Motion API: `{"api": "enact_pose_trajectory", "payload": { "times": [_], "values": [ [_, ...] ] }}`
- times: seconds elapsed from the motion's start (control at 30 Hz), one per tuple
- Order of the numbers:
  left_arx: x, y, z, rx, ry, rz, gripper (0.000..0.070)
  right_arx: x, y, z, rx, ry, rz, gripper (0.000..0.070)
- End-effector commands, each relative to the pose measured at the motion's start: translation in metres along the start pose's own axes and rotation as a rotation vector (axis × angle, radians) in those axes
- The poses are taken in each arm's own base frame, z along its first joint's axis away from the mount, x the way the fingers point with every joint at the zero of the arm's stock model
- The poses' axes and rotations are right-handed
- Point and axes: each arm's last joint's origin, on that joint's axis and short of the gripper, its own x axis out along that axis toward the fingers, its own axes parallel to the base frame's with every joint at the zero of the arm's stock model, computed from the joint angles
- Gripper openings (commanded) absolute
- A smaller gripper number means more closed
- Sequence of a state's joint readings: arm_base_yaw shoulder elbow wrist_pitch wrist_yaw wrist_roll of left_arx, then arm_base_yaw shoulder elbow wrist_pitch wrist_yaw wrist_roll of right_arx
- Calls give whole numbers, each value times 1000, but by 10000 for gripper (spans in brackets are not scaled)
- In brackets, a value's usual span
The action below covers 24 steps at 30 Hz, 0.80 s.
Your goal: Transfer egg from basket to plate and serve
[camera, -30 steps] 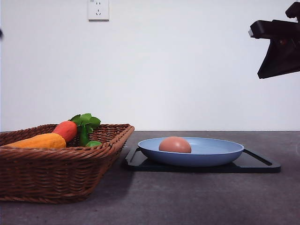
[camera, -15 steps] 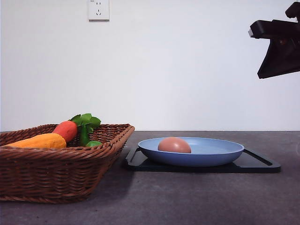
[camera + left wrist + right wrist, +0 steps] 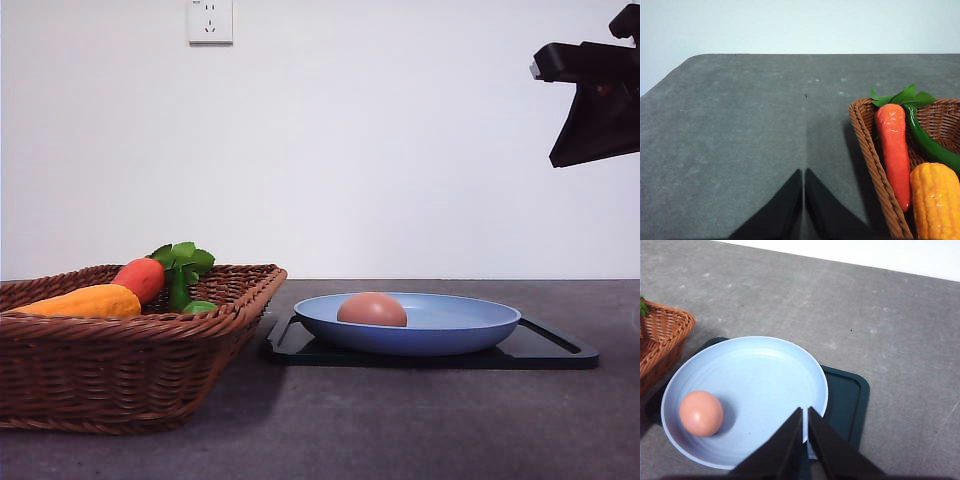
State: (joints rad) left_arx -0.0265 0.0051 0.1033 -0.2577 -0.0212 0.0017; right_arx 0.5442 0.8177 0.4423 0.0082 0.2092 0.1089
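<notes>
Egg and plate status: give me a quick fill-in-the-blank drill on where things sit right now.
1. The egg lies in the light-blue ____.
2. The plate stands on a flat black ____.
3. The orange carrot toy lies in the woven ____.
4. The fingers of the right gripper are ____.

Missing words: plate; tray; basket; shut
</notes>
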Motion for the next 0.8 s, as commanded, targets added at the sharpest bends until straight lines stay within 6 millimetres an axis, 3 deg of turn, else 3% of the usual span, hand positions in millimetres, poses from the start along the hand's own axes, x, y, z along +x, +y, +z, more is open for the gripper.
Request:
{"api": "enact_pose_trajectory", "payload": {
  "times": [0.0, 0.37, 0.77],
  "values": [
    [1, 0, -1, 5, -6, 1, 0, 0, 2, 3, 11, -15, 6, 0],
    [9, 0, -24, 6, 56, 0, 0, 0, 2, 3, 11, -16, 7, 0],
    [10, 0, -24, 6, 22, 0, 0, 0, 2, 4, 12, -18, 7, 0]
  ]
}}
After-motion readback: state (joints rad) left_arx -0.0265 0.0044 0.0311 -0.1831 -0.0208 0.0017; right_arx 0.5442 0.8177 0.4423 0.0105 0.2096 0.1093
